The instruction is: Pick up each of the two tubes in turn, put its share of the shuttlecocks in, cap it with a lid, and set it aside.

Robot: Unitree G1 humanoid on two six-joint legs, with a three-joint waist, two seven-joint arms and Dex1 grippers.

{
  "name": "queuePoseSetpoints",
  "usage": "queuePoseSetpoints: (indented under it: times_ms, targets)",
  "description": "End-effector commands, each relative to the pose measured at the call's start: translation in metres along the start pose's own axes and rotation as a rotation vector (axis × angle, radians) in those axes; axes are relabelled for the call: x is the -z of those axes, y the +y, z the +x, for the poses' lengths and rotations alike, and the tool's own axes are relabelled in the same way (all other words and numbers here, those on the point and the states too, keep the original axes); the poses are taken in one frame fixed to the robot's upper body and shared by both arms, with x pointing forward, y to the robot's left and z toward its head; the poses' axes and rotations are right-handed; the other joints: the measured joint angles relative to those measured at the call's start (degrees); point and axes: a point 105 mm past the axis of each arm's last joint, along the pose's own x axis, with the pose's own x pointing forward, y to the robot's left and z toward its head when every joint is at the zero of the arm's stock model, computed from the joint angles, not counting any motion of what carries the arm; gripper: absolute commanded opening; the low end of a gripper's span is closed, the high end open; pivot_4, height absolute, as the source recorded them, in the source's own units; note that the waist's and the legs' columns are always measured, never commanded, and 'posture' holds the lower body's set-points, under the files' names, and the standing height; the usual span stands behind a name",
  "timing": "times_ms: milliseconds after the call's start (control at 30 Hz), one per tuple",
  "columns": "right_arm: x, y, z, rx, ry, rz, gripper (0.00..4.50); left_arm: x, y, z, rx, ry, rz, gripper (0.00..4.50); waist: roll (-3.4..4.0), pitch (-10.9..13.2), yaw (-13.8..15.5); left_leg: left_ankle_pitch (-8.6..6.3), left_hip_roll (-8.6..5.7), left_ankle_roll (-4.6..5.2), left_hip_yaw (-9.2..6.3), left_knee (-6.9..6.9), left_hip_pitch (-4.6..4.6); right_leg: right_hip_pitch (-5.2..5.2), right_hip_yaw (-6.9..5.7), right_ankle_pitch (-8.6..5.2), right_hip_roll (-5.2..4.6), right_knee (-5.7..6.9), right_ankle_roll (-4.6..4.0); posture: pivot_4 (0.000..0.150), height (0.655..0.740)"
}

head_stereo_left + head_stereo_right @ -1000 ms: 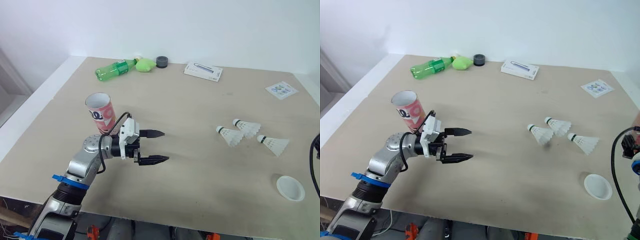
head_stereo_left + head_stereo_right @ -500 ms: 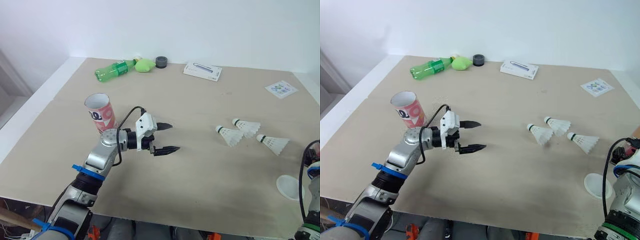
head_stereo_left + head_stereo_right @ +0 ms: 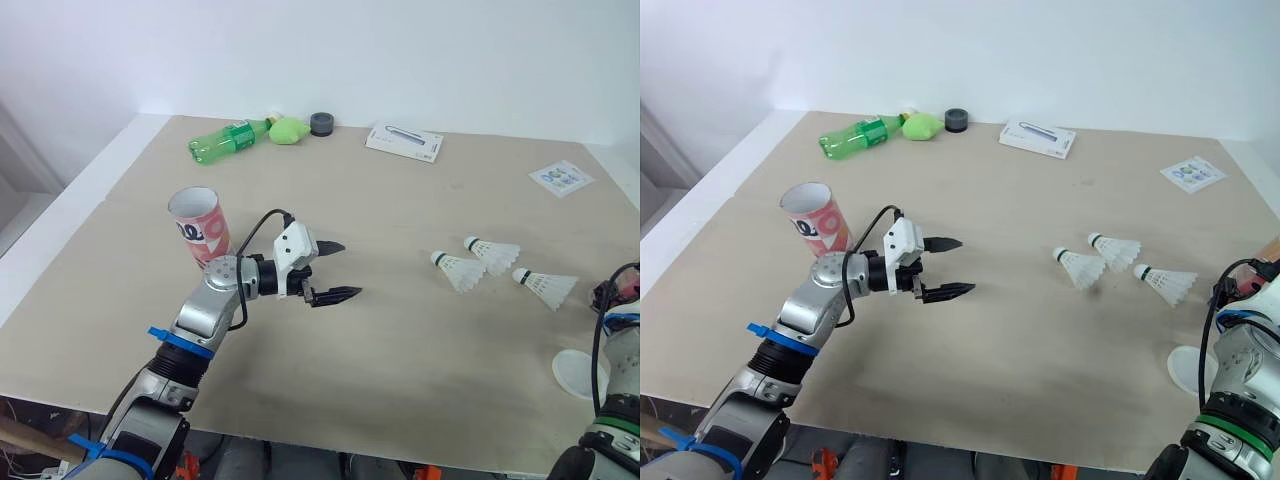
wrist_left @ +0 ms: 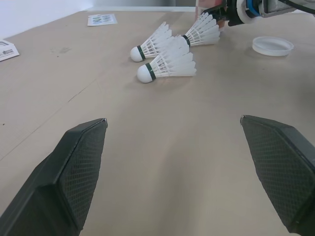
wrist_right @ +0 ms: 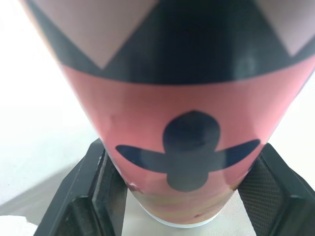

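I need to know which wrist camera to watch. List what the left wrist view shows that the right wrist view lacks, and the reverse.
Left wrist view: three shuttlecocks, a lid, a sticker sheet, and the open left gripper. Right wrist view: a red tube clamped in the right gripper. Both: that arm's own black fingers and some table.

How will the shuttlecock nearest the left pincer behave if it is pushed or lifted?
Probably very light: the shuttlecock is mostly a thin white skirt behind a small round head. Lying on its side, it would likely roll in a curve when pushed. The skirt looks easy to crush, so the open left pincer should perhaps grip near the head.
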Motion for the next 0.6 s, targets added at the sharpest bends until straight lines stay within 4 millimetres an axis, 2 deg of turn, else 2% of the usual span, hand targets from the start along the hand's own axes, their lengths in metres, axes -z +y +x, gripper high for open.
queuePoseSetpoints:
  times_ms: [33, 100, 200, 233, 433, 600]
  targets:
    - [-0.014, -0.003, -0.002, 0.01, -0.037, -0.042, 2.84, -0.012, 0.003, -0.003, -0.008, -0.026, 0.034, 4.5, 0.0, 0.0, 0.0, 0.0, 0.0, 0.0, 0.0, 0.0, 0.0, 0.0, 0.0, 0.0, 0.0, 0.0, 0.0, 0.15, 0.7294]
    - [-0.013, -0.003, -0.001, 0.011, -0.032, -0.036, 2.84, -0.011, 0.002, -0.003, -0.008, -0.025, 0.035, 4.5, 0.0, 0.0, 0.0, 0.0, 0.0, 0.0, 0.0, 0.0, 0.0, 0.0, 0.0, 0.0, 0.0, 0.0, -0.01, 0.15, 0.7294]
    - [-0.012, -0.002, -0.001, 0.0, -0.033, -0.029, 4.24, -0.011, 0.002, -0.003, -0.008, -0.025, 0.033, 4.5, 0.0, 0.0, 0.0, 0.0, 0.0, 0.0, 0.0, 0.0, 0.0, 0.0, 0.0, 0.0, 0.0, 0.0, 0.0, 0.15, 0.7294]
    - [-0.012, -0.001, -0.001, 0.002, -0.033, -0.038, 4.41, -0.01, 0.002, -0.003, -0.008, -0.025, 0.032, 4.5, 0.01, 0.0, 0.0, 0.0, 0.0, 0.0, 0.0, 0.0, 0.0, 0.0, 0.0, 0.0, 0.0, 0.0, 0.0, 0.15, 0.7294]
    - [-0.013, -0.001, -0.002, 0.005, -0.032, -0.057, 4.41, -0.009, 0.001, -0.003, -0.007, -0.025, 0.03, 4.5, 0.0, 0.0, -0.1, 0.0, 0.0, 0.0, 0.01, -0.01, 0.0, -0.01, 0.0, 0.0, 0.0, 0.0, -0.01, 0.15, 0.7294]
    - [-0.022, 0.002, -0.005, -0.034, -0.053, -0.061, 4.41, -0.009, 0.001, -0.003, -0.006, -0.026, 0.028, 4.5, 0.0, 0.0, -0.1, 0.0, 0.0, 0.0, 0.01, -0.01, 0.0, -0.02, 0.01, -0.01, 0.0, 0.0, 0.0, 0.15, 0.7294]
